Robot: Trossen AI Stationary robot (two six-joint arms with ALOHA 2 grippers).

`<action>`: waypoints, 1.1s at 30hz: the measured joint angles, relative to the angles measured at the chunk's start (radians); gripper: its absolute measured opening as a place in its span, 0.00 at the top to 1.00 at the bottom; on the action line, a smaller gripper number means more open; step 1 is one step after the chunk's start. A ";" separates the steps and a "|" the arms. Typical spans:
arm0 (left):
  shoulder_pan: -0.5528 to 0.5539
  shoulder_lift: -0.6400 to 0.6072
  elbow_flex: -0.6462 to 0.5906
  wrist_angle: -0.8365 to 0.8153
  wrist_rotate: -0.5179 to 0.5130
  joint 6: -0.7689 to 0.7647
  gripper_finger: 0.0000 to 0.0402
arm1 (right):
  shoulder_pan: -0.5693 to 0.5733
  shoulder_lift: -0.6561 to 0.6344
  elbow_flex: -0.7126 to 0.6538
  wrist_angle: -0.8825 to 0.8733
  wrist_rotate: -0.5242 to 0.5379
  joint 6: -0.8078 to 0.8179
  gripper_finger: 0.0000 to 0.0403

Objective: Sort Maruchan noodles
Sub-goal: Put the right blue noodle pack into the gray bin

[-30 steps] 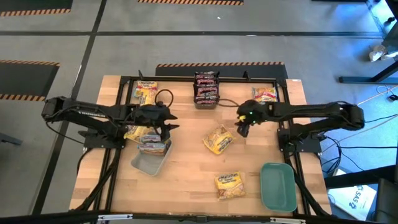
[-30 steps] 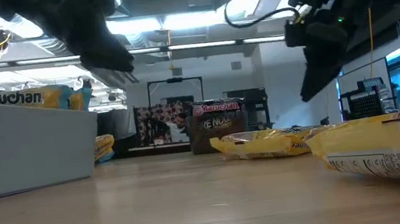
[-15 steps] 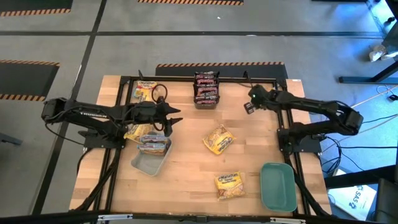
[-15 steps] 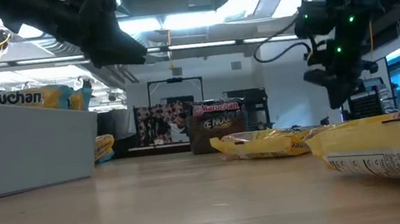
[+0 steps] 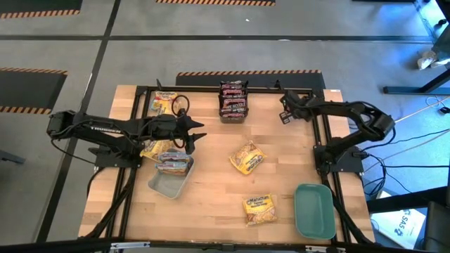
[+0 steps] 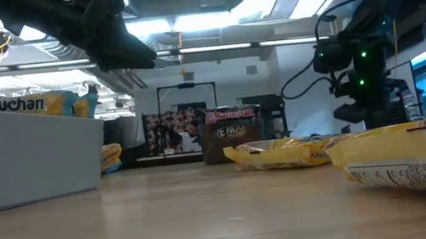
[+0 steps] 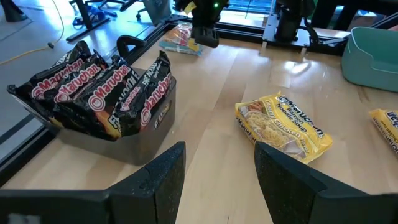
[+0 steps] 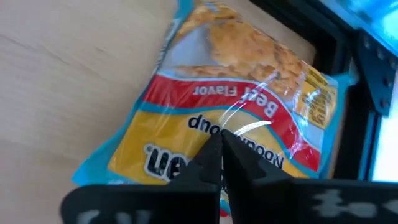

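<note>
Two grippers over table [image 5: 211, 204]: left gripper [image 5: 193, 133], fingers parted and empty, above packets in grey tray [image 5: 167, 184]; right gripper [image 5: 286, 112], fingers pinched together, on the red-banded noodle packet [image 8: 236, 118] at the far right corner.

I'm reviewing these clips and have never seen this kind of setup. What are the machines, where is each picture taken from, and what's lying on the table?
Two dark robot arms work at a wooden table. One picture looks straight down, one sits at table height, and one camera rides each wrist. The left pincer hangs open above a grey tray of noodle packets. The right pincer is shut, its tips on a beef-flavour packet at the far right corner. Dark packets fill another bin; two yellow packets lie loose in the middle; the teal tray holds nothing.
</note>
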 joint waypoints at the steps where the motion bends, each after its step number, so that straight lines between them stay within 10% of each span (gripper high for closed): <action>1: 0.000 0.000 0.000 0.000 0.000 0.000 0.54 | 0.000 0.004 0.001 0.005 -0.006 -0.012 1.00; 33: -0.001 0.000 0.000 -0.001 0.031 0.024 0.54 | 0.617 -0.009 -0.004 0.199 -0.309 0.005 1.00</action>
